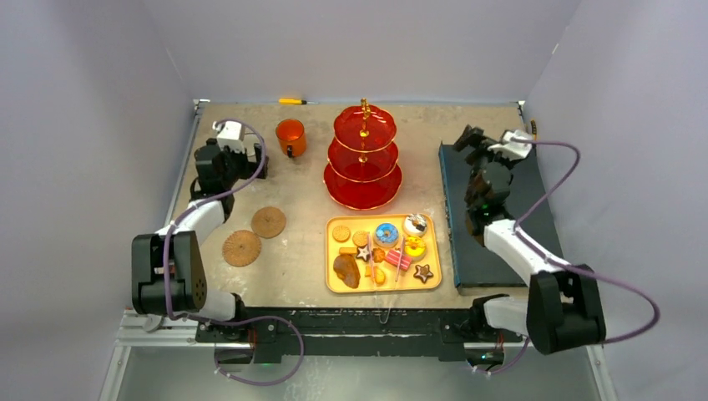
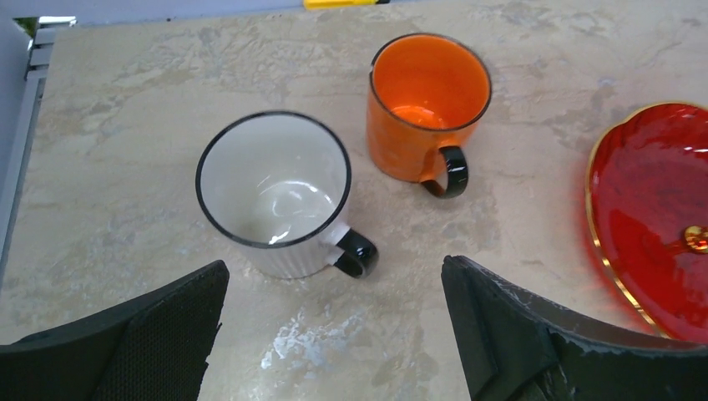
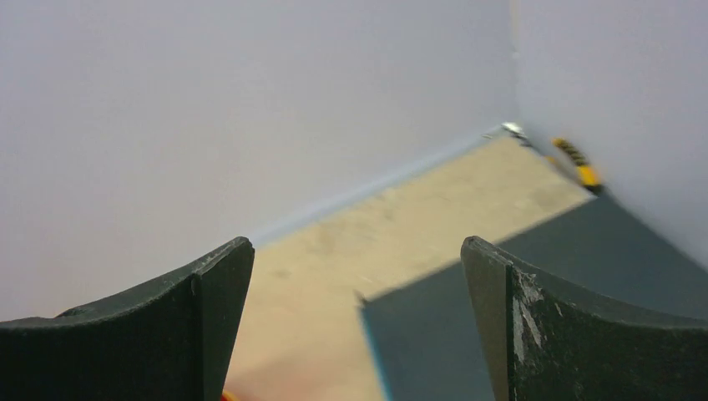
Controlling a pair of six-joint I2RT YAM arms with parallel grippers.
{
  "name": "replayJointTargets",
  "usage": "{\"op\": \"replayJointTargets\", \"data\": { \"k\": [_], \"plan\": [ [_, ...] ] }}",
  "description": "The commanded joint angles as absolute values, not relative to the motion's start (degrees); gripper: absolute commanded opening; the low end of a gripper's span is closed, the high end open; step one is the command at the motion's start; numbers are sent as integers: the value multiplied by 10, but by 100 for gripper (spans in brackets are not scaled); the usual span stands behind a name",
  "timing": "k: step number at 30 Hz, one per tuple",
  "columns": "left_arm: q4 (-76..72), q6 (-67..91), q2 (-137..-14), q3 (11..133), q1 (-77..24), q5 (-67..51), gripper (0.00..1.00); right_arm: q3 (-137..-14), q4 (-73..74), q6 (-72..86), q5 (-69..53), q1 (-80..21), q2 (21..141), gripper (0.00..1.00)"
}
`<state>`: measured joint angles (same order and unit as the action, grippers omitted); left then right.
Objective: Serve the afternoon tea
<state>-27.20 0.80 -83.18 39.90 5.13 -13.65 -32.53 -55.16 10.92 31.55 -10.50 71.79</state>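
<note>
While neither arm holds anything, you have the pastries [image 1: 382,251] all lying on a yellow tray [image 1: 332,284] at the near middle of the table [image 1: 288,271]: round biscuits [image 1: 341,233] at its far left corner, a blue-iced donut [image 1: 386,233] beside them, a dark croissant-like piece [image 1: 346,269] near left, a star [image 1: 423,272] near right. Just beyond the tray stands the red three-tier stand [image 1: 362,159], upright, gold-rimmed, nothing visible on its tiers. Left of the stand, near the far edge, sits the orange mug [image 2: 426,109], upright, black handle toward the arm. The white mug [image 2: 275,196] stands upright just beside it, nearer the left arm, the two apart; both look empty in the left wrist view, and the overhead view does not show the white one plainly. The two brown coasters [image 1: 268,221] [image 1: 241,248] lie flat near each other on the left, well short of the mugs, bare. Your left gripper [image 2: 334,288] is spread wide and holds nothing, poised short of the white mug and not touching it. Your right gripper [image 3: 357,251] is likewise released and empty, raised over a dark mat [image 1: 493,259] along the right side and facing the far right corner. A yellow tool [image 1: 292,101] lies at the far edge.
</note>
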Motion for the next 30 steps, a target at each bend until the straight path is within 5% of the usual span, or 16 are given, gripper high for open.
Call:
{"op": "replayJointTargets", "data": {
  "k": [1,5,9,16,30],
  "plan": [
    [-75,16,-800,495,53,-170,99,-380,-400,348,241,-89,658,98],
    [22,11,-785,554,58,-154,99,-422,-442,275,71,-96,641,98],
    [76,24,-769,592,67,-152,99,-652,-191,152,137,-199,733,98],
    [127,46,-761,635,71,-165,99,-810,-97,102,86,-278,812,98],
    [169,44,-755,665,70,-149,99,-940,39,58,95,-351,919,67]
  ]
}}
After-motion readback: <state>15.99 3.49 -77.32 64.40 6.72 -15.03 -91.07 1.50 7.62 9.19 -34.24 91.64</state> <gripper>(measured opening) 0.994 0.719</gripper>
